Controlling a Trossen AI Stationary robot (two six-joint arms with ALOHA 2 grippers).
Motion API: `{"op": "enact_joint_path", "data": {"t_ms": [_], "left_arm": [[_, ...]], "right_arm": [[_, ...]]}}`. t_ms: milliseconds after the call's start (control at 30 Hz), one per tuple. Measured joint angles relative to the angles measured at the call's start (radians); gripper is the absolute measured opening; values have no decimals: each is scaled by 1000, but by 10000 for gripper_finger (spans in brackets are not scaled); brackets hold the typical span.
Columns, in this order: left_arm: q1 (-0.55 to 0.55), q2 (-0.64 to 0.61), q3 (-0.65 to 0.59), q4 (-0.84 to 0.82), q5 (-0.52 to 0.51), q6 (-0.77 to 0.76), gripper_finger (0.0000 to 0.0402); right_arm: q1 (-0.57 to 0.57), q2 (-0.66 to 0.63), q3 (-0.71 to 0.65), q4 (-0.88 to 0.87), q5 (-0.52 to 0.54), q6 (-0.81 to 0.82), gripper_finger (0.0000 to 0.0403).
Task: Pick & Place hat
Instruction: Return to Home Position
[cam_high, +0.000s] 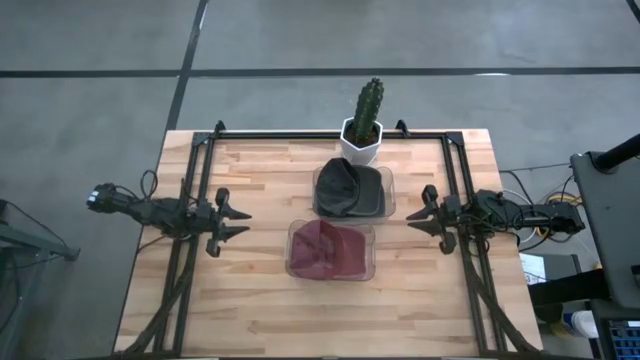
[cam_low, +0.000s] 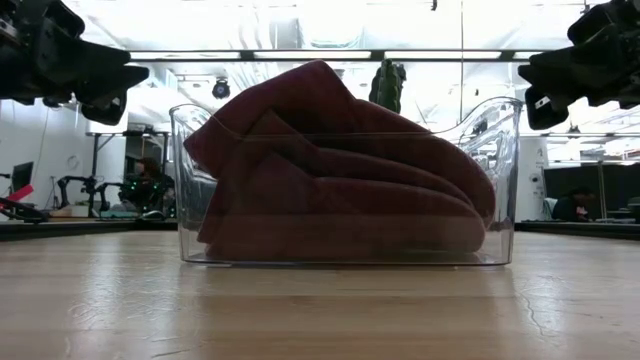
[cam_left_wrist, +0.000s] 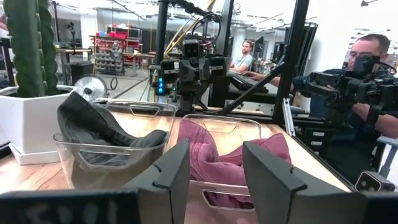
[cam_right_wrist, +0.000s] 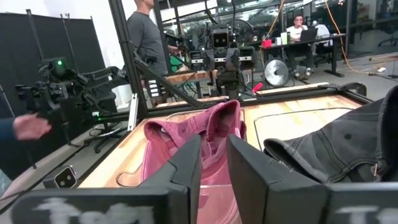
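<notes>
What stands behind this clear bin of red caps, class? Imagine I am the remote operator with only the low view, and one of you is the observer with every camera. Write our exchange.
Observer: A second clear bin holding dark grey caps sits directly behind the red-cap bin.
Operator: And the green shape above the rim?
Observer: That is a cactus in a white pot, at the far edge of the table.
Operator: Are the grippers carrying anything?
Observer: No. The left gripper and right gripper are open and empty, one on each side of the bins.
</notes>
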Motion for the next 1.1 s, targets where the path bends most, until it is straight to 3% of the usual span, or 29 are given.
{"op": "enact_joint_path", "data": {"t_ms": [1100], "left_arm": [[0, 0, -1, 1, -1, 0, 140]], "right_arm": [[0, 0, 0, 0, 0, 0, 81]]}}
